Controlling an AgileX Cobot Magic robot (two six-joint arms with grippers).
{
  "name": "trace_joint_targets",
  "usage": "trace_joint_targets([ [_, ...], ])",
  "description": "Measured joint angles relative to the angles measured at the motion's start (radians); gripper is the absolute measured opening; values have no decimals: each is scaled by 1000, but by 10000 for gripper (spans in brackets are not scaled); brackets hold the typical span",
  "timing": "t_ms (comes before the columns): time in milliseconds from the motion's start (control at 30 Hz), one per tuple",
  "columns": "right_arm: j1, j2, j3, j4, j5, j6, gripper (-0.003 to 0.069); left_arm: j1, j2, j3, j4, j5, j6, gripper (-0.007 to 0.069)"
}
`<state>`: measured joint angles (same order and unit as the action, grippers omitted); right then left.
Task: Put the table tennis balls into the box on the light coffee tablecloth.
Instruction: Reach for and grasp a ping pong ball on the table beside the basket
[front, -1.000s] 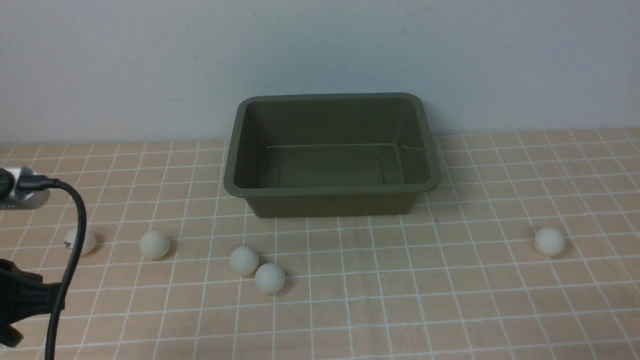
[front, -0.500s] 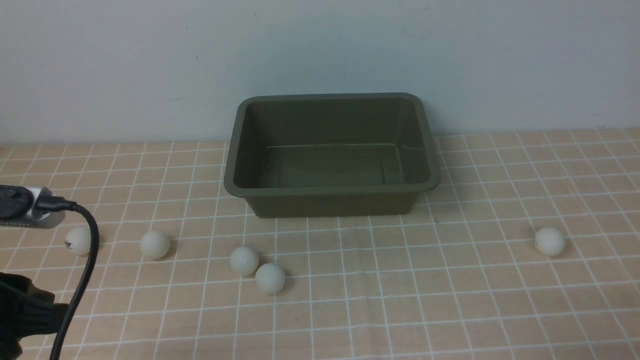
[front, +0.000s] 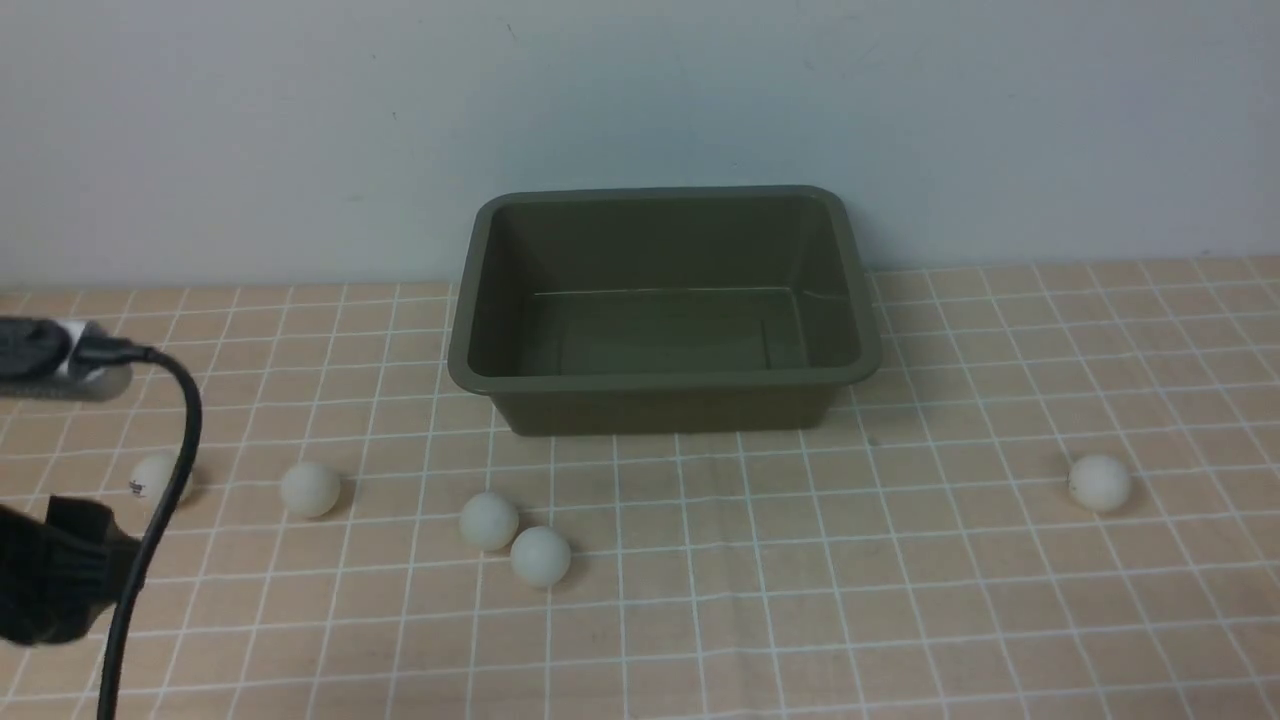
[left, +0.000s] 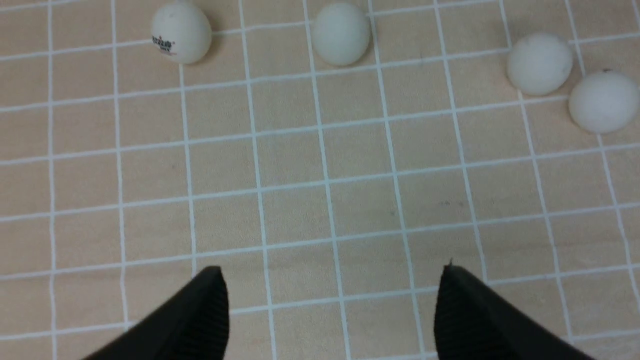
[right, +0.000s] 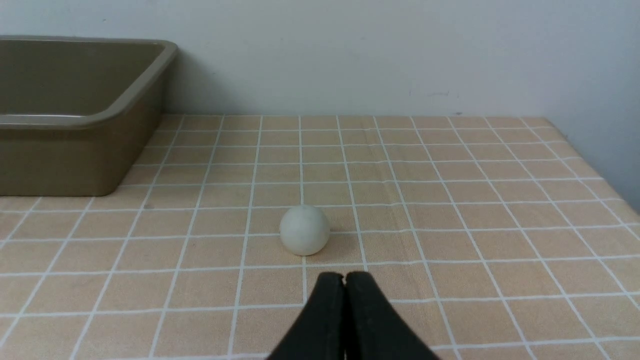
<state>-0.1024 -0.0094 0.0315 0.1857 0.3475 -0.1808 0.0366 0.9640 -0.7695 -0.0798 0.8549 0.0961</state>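
Note:
The dark olive-green box (front: 660, 381) stands empty at the back middle of the light coffee tablecloth (front: 760, 600). Several white table tennis balls lie in front of it: one at the far left (front: 150, 478) partly behind a cable, one beside it (front: 310, 489), a touching pair (front: 488, 521) (front: 540, 556), and one alone at the right (front: 1099, 483). My left gripper (left: 331, 272) hovers open and empty over bare cloth, short of the left balls (left: 181, 32) (left: 341, 34). My right gripper (right: 344, 277) is shut and empty, well short of the lone ball (right: 304, 230).
A pale wall rises right behind the box. A black cable (front: 175, 470) hangs from the left wrist at the front view's left edge, above one black finger (front: 60, 585). The table's right edge (right: 607, 172) runs beyond the lone ball.
At the left edge the left wrist and its cable dipped, then rose. The balls and the box have not moved.

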Motion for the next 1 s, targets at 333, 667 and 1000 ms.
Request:
trace_joint_targets([
  [333, 0, 0, 0, 0, 0, 0, -19, 92, 338, -239, 123, 44, -127, 460],
  [667, 0, 0, 0, 0, 0, 0, -19, 351, 568, -257, -263, 2, 92, 460],
  [1000, 0, 0, 0, 0, 0, 0, -19, 365, 663, -264, -506, -138, 350, 460],
])
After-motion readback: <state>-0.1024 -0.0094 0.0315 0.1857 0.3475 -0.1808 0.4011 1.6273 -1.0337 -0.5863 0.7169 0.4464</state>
